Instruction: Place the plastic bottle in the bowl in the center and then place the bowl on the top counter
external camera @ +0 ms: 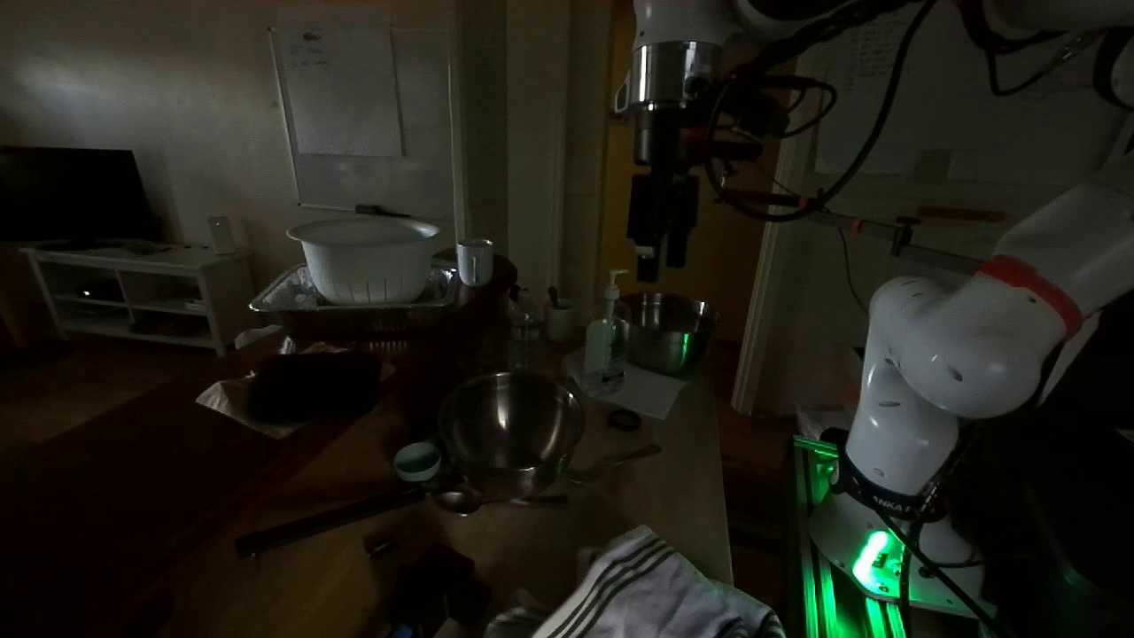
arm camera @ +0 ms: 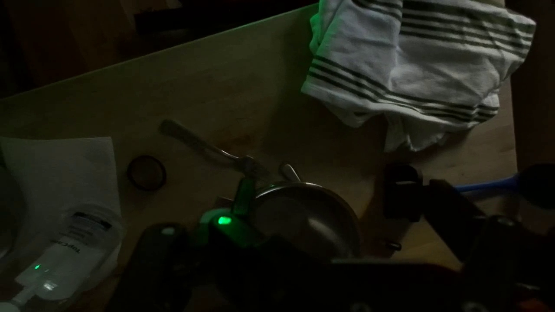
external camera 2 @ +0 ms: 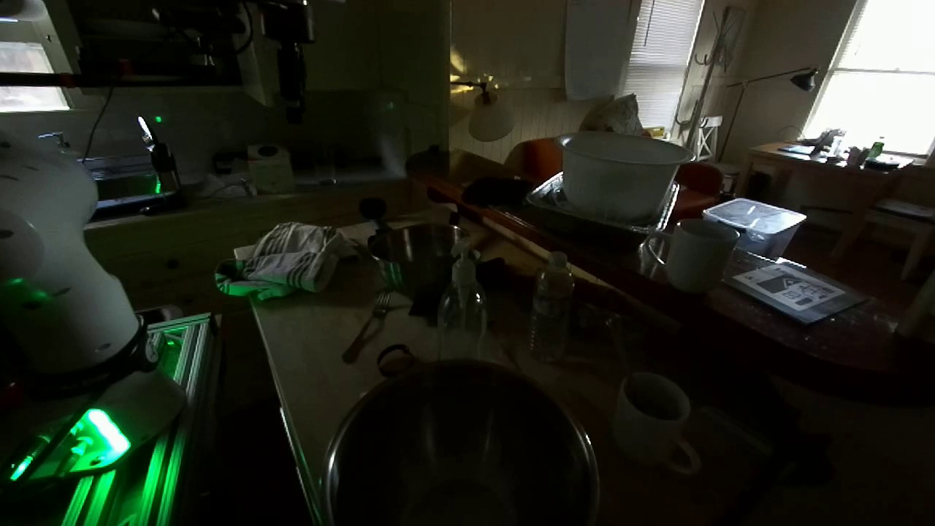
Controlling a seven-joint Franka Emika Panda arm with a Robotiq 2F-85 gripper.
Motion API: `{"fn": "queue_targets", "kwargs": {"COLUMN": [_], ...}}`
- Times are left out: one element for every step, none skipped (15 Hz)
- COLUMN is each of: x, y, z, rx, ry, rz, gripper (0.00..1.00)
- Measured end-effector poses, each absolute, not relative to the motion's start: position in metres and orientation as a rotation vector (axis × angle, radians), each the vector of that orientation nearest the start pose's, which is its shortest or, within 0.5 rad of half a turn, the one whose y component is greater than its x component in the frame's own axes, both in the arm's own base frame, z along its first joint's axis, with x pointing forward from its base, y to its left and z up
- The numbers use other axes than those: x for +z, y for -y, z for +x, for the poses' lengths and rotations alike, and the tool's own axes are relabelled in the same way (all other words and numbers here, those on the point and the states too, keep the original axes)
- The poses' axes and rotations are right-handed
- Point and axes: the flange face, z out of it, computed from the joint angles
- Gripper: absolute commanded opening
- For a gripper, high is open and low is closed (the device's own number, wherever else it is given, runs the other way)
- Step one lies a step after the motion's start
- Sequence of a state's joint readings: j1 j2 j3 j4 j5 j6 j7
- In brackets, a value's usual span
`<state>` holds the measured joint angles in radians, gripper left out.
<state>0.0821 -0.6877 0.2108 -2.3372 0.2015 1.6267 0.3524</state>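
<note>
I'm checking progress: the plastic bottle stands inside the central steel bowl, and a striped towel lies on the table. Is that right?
Not quite: in an exterior view, the plastic bottle stands outside the central steel bowl, near the pump bottle. The striped towel does lie on the table.

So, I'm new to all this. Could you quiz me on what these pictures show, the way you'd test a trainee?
1. True or false: the plastic bottle stands upright, outside the steel bowl nearest the spoon.
2. Which has dark stripes? a) the fork b) the towel c) the black ring
3. Is the hand open or closed, and does it hold anything?

Key: 1. True. 2. b. 3. Open, holding nothing.
</note>
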Motion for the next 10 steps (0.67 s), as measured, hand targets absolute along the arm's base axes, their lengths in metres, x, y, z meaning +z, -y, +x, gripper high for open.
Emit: {"fn": "queue_targets", "kwargs": {"x": [0.567, 0.568, 0.569, 0.571, 0.573, 0.575, 0.577, 0.579, 0.580, 0.580], "y": [-0.130, -0.127, -0.123, -0.119, -0.112, -0.104, -0.093, -0.083, -0.072, -0.061], "z": [0.319, 0.321, 0.322, 0.324, 0.326, 0.331, 0.336, 0.341, 0.346, 0.352], "rx": [0.077, 0.076, 0.073, 0.069, 0.060, 0.035, 0.005, -0.021, -0.047, -0.063], "ry": [-0.209, -0.231, -0.256, -0.281, -0.306, -0.339, -0.376, -0.412, -0.449, -0.479], "rz": [-3.075, -3.071, -3.065, -3.058, -3.048, -3.033, -3.015, -2.999, -2.985, -2.979], "gripper": [1.00, 1.00, 1.00, 1.00, 1.00, 1.00, 1.00, 1.00, 1.00, 1.00]}}
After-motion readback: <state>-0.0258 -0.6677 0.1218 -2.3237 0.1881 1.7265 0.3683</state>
